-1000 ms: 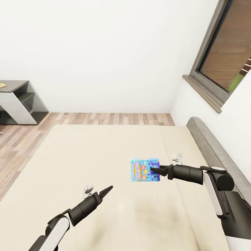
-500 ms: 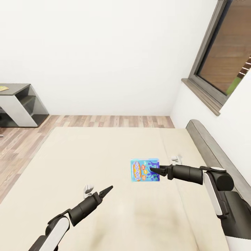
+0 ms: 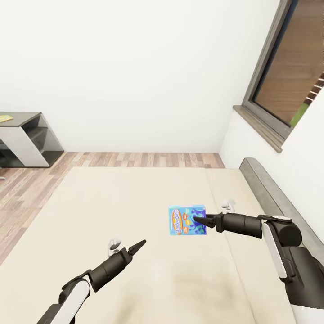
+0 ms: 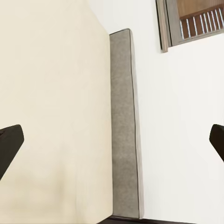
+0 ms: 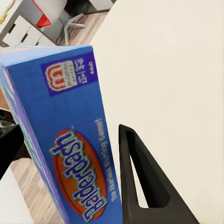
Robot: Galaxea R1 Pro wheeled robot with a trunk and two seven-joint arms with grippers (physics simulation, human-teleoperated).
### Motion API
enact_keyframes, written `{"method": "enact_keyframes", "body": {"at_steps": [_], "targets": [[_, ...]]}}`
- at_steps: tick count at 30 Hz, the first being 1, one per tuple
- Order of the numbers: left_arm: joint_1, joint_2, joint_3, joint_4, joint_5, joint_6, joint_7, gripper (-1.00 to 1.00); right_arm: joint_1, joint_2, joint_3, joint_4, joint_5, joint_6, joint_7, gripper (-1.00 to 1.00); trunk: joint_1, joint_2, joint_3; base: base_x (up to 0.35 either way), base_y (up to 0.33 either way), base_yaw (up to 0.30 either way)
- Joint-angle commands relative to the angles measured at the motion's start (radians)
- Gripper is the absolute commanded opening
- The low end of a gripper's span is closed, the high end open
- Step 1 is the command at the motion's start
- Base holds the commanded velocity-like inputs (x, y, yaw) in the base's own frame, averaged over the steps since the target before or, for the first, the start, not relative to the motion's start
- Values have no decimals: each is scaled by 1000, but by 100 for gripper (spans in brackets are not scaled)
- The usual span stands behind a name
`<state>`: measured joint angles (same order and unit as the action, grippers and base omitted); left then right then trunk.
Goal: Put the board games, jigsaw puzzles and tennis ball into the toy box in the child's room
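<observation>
The right gripper (image 3: pixel 198 220) is clamped on the blue Balderdash board game (image 3: pixel 187 220), holding it clear above the beige mattress of the bed (image 3: pixel 135 202), with the printed face turned up toward the head camera. In the right wrist view the box (image 5: pixel 60 140) sits between the two fingers, one black finger (image 5: pixel 140 182) standing beside it along one long edge, the other partly hidden on its far side. The left gripper (image 3: pixel 135 247) hangs over the mattress with its jaws spread apart and nothing between them; its two fingertips sit at opposite edges of the left wrist view

By my judgement the box is light, thin and stiff cardboard with a glossy print, so it is likely slippery under the pads and could pivot about the grip, since it is pinched at one end with most of its length hanging free. A hold nearer the middle of a long edge would probably resist swinging better. Squeezing hard risks denting the lid; quick turns of the base risk it slipping out
</observation>
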<state>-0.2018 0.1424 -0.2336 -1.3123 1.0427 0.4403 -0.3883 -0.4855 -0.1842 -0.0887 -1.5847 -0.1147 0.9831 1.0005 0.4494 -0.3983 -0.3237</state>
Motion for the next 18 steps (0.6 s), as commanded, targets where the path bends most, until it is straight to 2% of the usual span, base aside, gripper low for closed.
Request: {"method": "enact_keyframes", "body": {"at_steps": [1, 18], "targets": [[-1, 1, -1, 0, 10, 6, 1, 100, -1, 0, -1, 0, -7, 11, 2, -100, 1, -2, 0, 0, 0, 0], [-1, 1, 2, -2, 10, 5, 2, 100, 1, -1, -10, 1, -13, 15, 3, -100, 1, -2, 14, 0, 0, 0]]}}
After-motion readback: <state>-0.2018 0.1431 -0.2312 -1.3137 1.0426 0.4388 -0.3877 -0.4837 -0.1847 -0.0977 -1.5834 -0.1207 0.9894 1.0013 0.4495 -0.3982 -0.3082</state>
